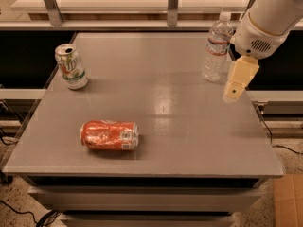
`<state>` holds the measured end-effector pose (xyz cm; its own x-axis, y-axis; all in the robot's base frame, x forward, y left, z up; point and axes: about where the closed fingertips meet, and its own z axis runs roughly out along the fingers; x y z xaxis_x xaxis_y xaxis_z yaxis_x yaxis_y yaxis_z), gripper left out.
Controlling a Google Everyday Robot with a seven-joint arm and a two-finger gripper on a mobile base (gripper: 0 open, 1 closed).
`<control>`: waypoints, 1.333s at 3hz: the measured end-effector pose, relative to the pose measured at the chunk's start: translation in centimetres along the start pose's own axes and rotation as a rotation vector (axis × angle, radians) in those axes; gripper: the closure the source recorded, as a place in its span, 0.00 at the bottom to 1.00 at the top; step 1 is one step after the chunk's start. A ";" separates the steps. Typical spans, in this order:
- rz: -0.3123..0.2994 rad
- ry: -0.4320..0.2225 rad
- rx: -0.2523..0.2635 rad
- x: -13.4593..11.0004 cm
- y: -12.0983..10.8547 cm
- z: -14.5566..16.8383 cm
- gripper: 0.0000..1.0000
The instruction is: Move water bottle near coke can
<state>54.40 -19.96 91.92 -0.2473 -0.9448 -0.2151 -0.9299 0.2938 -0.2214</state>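
Note:
The water bottle (217, 48) is clear ribbed plastic with a white cap and a red-and-white label. It stands upright at the back right of the grey table (189, 131). The coke can (110, 135) is red with silver ends and lies on its side at the front left. My gripper (233, 93) is cream-coloured and hangs from the white arm (267, 18). It is just right of the bottle and a little in front of it, above the table, and holds nothing that I can see.
A silver-and-green can (71, 66) stands upright at the back left, near the table's left edge. A metal-framed shelf (173, 4) runs behind the table. A cardboard box (289, 200) sits on the floor at the front right.

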 end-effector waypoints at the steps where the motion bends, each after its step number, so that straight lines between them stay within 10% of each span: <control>1: 0.050 0.037 0.010 1.5 -2.3 1.1 0.00; 4: 0.145 0.011 0.009 3.1 -6.3 3.4 0.00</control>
<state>60.44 -24.25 89.48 -0.3815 -0.8939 -0.2354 -0.8818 0.4283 -0.1973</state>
